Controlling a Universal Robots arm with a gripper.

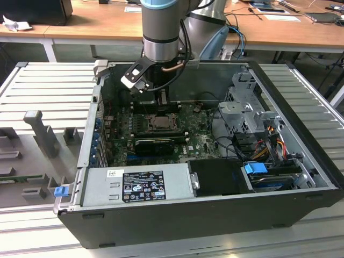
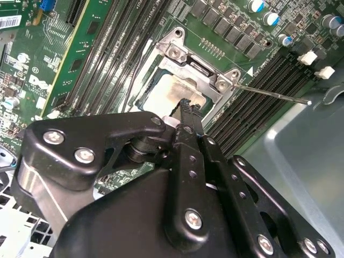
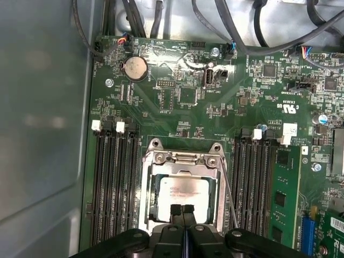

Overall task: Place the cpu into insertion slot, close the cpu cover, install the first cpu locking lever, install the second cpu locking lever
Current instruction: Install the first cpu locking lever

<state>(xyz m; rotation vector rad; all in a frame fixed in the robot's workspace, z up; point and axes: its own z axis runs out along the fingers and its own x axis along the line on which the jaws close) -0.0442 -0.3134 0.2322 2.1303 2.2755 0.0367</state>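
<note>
The cpu [image 3: 185, 191], a small flat square chip with a grey metal top, lies in its socket on the green motherboard [image 3: 177, 97]. The cpu cover [image 3: 183, 157], a thin square dark-silver metal frame, lies down over it, and the chip's top shows through the open middle window in both wrist views. In the second wrist view a thin bright wire lever [image 2: 274, 94] juts out from one corner of the cover and slants over the neighbouring slots.

Room around the socket is tight. Rows of long black memory slots [image 3: 115, 183] run close along both of its sides. In the first wrist view a green memory module [image 3: 279, 199] stands beyond one row and the grey steel case wall [image 3: 43, 107] rises just past the other. Above the socket the board is flatter, with a round silver coin battery [image 3: 134, 68] and dark cables [image 3: 242, 32] hanging over its far edge.

In the exterior view the motherboard sits at the bottom of an open black computer case [image 1: 301, 204]. The case also holds a silver power-supply box [image 1: 134, 185] along the near wall, a long black card [image 1: 156, 144] just in front of the socket and a grey metal drive cage [image 1: 247, 107] toward the exterior view's right. The case rests on a ribbed aluminium table [image 1: 48, 86].

The black gripper [image 3: 183, 210] reaches down into the case — its two fingertips pressed together, nothing between them. They are poised over the edge of the cover's window nearest the arm. Whether they touch the metal cannot be told.
</note>
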